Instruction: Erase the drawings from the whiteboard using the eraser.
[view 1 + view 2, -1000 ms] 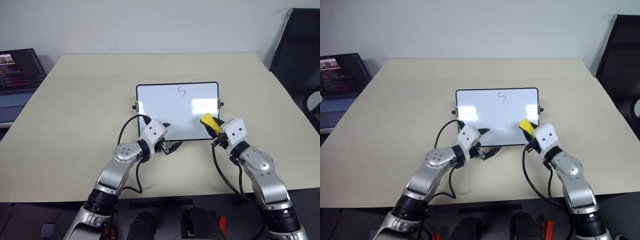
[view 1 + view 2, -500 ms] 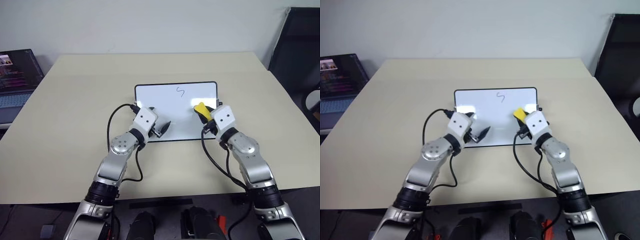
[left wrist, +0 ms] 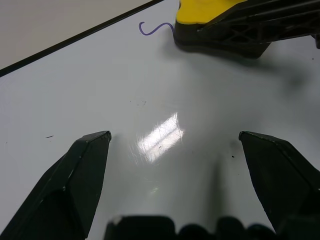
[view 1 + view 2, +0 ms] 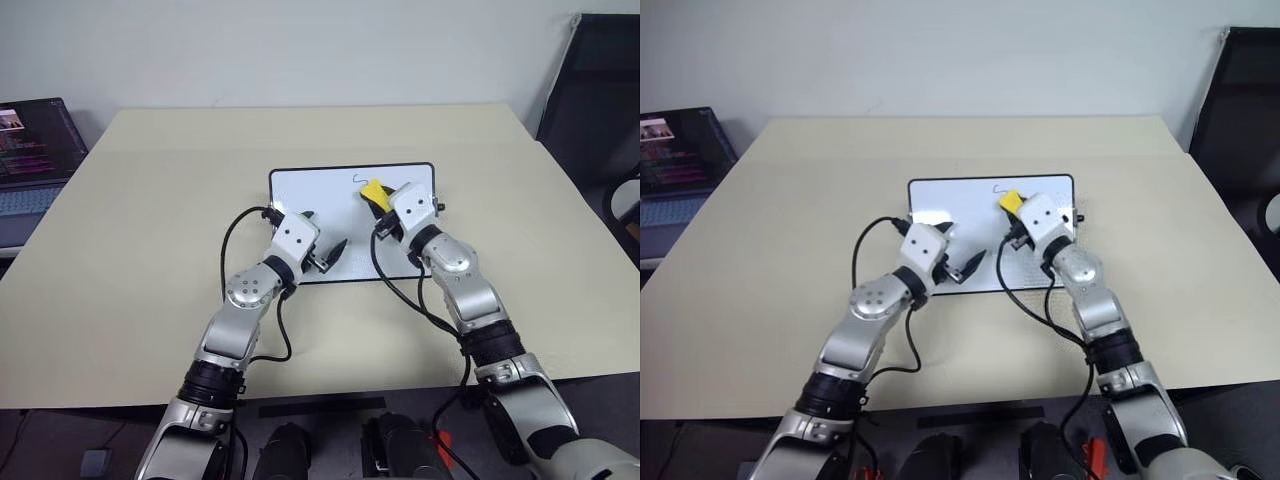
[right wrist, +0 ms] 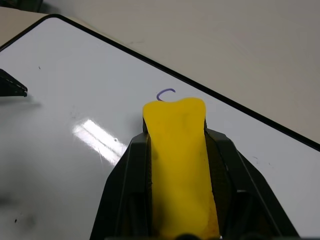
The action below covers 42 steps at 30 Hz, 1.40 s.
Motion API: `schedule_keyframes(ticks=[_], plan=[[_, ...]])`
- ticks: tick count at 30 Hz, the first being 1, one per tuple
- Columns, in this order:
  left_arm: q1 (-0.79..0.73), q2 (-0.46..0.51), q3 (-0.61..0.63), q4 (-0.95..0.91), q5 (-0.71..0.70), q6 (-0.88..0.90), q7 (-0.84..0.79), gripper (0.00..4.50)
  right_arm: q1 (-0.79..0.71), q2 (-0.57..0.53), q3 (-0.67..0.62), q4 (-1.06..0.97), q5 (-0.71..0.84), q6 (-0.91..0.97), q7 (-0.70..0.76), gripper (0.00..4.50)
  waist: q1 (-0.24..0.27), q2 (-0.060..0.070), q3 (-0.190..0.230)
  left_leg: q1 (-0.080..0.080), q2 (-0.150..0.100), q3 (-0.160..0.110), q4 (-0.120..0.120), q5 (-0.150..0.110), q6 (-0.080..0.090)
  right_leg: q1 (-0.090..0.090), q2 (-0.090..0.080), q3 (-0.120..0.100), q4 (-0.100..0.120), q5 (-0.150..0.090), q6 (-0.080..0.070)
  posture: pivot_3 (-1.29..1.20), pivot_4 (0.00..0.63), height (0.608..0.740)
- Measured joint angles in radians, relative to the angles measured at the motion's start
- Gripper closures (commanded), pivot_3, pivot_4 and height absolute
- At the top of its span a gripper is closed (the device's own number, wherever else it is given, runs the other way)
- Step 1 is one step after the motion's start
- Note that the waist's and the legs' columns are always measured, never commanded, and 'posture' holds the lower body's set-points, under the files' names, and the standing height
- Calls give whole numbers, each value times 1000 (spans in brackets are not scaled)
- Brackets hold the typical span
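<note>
Covering most of the last purple marker squiggle (image 5: pixel 166 93), the bright yellow eraser with a black underside (image 4: pixel 376 193) left only a small curl showing past its front end, near the far edge of the board. The right gripper (image 5: pixel 175 125) was clamped on that eraser, a black finger pressed to each long side; how much of the mark lay beneath the block could not be made out. The glossy white rectangular whiteboard with a thin black frame (image 4: pixel 320 190) lay flat in the middle of the pale beige table (image 4: pixel 150 220), its near edge partly hidden behind both wrists and their black cables.

The left gripper (image 4: pixel 325 251) hovered over the near left part of the board with its two fingers spread wide and nothing between them — whether the tips touched the surface was not clear. Bare white board lay between the two grippers, and the table stood open on every side of the frame. An open laptop (image 4: pixel 30 150) sat off at the table's left, cut by the picture edge, and a black chair (image 4: pixel 600 90) stood at the right.

From the left wrist the squiggle's curl (image 3: pixel 150 27) appeared just beside the eraser's black base, along with faint specks on the board that the head views did not pick out.
</note>
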Motion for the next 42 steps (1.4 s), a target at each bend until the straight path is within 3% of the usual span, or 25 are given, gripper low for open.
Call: schedule_keyframes(ticks=[13,23,42], plan=[[0,5,0,0,0,1,0,0,-140,40,0,249,-10,-133,-34,3371,-1,0,0,0,0,0,0,0,0,0,0,0,1,0,0,0,150,740],[0,5,0,0,0,4,1,0,-171,42,10,306,-38,-150,-46,3371,-2,0,0,2,1,1,1,0,0,0,0,1,4,1,-1,0,150,740],[1,6,20,-2,0,6,2,0,42,-44,30,-46,-41,75,42,3371,0,0,0,6,0,0,2,0,1,4,0,0,4,1,-1,0,150,740]])
